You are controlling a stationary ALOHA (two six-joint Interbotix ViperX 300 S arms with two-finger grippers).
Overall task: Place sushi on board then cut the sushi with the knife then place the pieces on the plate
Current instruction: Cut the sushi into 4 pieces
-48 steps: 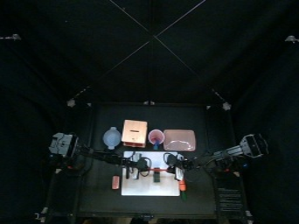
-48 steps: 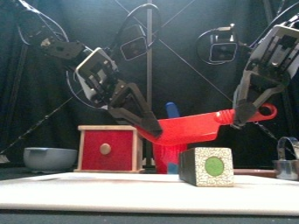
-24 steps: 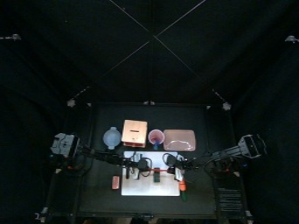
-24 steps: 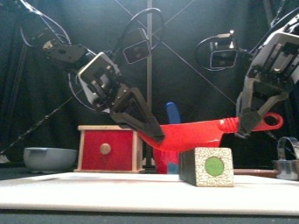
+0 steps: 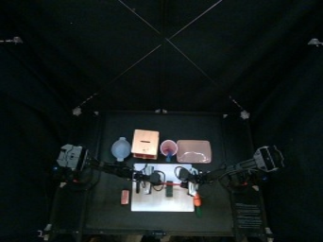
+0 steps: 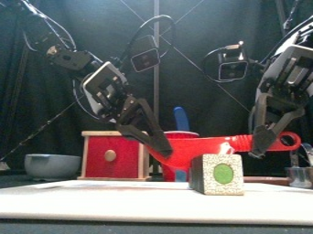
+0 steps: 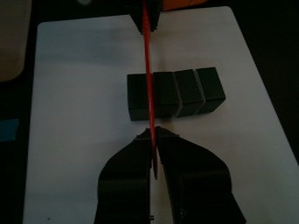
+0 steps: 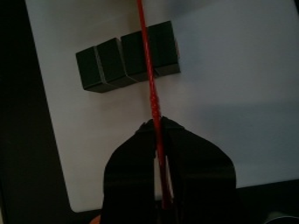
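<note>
1. My left tool (image 7: 149, 133) is pinched shut on one end of the red knife (image 6: 226, 143). In the front view it comes down from the upper left.
2. My right tool (image 8: 155, 122) is pinched shut on the same knife, near its ring handle. In the front view it comes down from the upper right.
3. The knife is held on edge between my two tools, low in the middle of the front view.
4. The sushi (image 6: 221, 174) sits on the white board (image 7: 82, 105), right of the middle at the bottom of the front view. Its green blocks are joined in one row.
5. In both wrist views the knife runs across the sushi, over one block. I cannot tell if it touches.
6. The board lies on the bench (image 5: 221, 132), low in the middle of the top view.
7. Behind the board, from left to right in the top view, are the bowl (image 5: 121, 148), the box (image 5: 144, 145), the red cup (image 5: 168, 146) and the pink plate (image 5: 194, 149).
</note>
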